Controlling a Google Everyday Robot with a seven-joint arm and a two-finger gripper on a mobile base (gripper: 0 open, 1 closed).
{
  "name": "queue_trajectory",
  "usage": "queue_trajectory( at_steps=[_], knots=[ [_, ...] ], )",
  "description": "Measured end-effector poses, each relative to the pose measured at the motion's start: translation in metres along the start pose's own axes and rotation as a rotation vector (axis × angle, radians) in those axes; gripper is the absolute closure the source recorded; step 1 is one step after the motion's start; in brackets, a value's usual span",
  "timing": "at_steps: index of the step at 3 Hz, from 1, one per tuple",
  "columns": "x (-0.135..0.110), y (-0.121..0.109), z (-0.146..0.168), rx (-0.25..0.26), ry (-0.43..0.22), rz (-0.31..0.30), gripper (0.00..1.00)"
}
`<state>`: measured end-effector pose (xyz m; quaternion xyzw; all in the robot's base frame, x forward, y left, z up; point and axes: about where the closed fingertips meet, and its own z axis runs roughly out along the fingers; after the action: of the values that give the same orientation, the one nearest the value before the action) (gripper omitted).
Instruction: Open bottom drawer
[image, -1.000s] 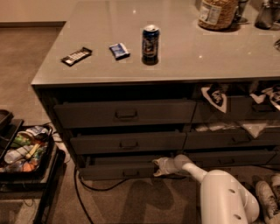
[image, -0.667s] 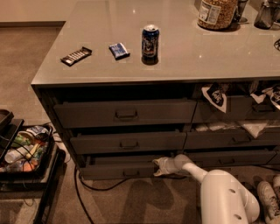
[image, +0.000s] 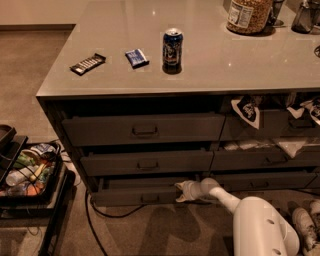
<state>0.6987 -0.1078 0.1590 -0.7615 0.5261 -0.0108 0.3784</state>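
– Carpet (image: 30, 75), beige, runs up to a grey counter (image: 240, 65) with a smooth, faintly reflective top. What stands on it?

– A blue drink can (image: 172, 48), upright, near the front edge. Left of it lies a small blue packet (image: 136, 57), and further left a dark wrapped bar (image: 87, 63). All three are apart from one another. A large jar (image: 247, 15) stands at the back right.

– Below the top?

– Two stacks of dark grey drawers. The right stack has white cloths (image: 245, 107) hanging out. The left stack has three fronts: top drawer (image: 145, 129), middle drawer (image: 147, 163) and bottom drawer (image: 135, 196), the lowest and shallowest, just above the carpet. Its front stands a little forward, with a dark strip of interior showing above it.

– Gripper?

– The gripper (image: 178, 192) is at the right end of the bottom drawer's front, reaching in from the right on a white arm (image: 265, 225). Its fingers (image: 178, 185) stand parted, one tip above the other, against that end of the front. The centre pull (image: 150, 198) is just left of them, untouched.

– Floor items?

– A black tray rack (image: 55, 200) holding mixed packets at the left, and a dark cable (image: 100, 215) trailing under the drawers.
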Motion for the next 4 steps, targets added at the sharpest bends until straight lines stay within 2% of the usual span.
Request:
queue_trajectory(
  at_steps=[1,2,4],
  knots=[
    [-0.0041,0.0011,-0.003,0.017,-0.012,-0.015,0.81],
    [-0.0053,0.0041,-0.0068,0.032,-0.017,-0.029,0.58],
    [-0.0054,0.0042,-0.0067,0.032,-0.017,-0.029,0.4]
  ],
)
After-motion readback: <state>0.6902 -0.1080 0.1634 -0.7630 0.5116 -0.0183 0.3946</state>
